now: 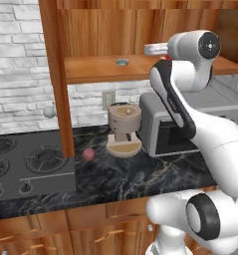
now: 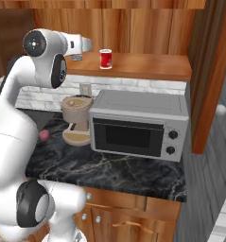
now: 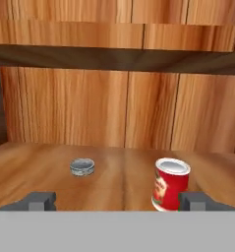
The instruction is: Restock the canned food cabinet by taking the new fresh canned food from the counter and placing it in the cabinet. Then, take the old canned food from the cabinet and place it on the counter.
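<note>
Claw (image 3: 117,201) spread apart, empty, facing into cabinet (image 3: 114,103). Red can (image 3: 170,183) upright on wooden shelf (image 3: 119,172), right of flat silver tin (image 3: 82,167), well apart.

A grey microwave (image 2: 139,124) stands below the jaws and a little to their right, with a dark door and two knobs. Just beside it, on its left, is a beige coffee machine (image 1: 123,129) on a round base. A small dull red ball (image 1: 88,154) lies lower, to the left of the jaws. The grey gas hob (image 1: 28,167) is far to their left. A white brick wall (image 1: 18,64) is behind, with a socket (image 1: 108,98).
</note>
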